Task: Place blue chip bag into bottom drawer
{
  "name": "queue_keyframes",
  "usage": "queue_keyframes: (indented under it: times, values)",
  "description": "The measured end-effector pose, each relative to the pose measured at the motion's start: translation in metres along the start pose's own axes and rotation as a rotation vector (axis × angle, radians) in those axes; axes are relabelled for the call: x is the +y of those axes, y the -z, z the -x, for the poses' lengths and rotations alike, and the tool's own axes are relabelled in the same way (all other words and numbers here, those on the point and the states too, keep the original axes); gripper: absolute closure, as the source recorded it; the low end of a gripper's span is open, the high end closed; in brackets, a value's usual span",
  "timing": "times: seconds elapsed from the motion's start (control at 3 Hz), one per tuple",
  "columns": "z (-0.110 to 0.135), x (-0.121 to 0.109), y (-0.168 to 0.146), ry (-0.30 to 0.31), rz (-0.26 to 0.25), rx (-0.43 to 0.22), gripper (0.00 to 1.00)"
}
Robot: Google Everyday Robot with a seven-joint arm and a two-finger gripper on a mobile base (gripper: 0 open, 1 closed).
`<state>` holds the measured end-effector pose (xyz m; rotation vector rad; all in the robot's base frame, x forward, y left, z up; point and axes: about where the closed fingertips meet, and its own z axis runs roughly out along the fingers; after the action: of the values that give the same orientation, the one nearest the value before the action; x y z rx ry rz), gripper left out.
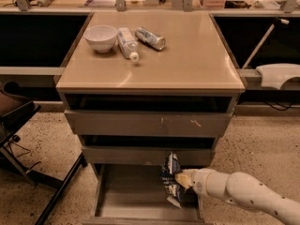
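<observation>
The bottom drawer (131, 197) is pulled out at the foot of the cabinet, its grey floor exposed. Over its right side the blue chip bag (169, 171) is held upright, pinched at its right edge by the gripper (182, 178), which is closed on the foil. The bag is thus placed just left of the gripper, while the white arm (243, 193) is extended in from the lower right. Above, two scuffed drawer fronts (140, 124) are seen. Farther back, on the cabinet top (197, 55), a white bowl (100, 36), a clear plastic bottle and a silver can (150, 37) are grouped together.
</observation>
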<state>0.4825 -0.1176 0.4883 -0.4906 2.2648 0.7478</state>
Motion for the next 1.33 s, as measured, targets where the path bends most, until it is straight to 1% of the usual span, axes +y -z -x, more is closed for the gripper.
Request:
queue_keyframes:
  times: [0.33, 0.67, 1.0, 1.33]
  values:
    - [-0.071, -0.047, -0.068, -0.156, -0.065, 0.040, 1.00]
    - [-0.109, -0.089, -0.115, -0.249, -0.163, 0.053, 1.00]
    - [-0.113, -0.093, -0.122, -0.248, -0.173, 0.052, 1.00]
    - [-0.131, -0.111, -0.140, -0.305, -0.174, 0.048, 1.00]
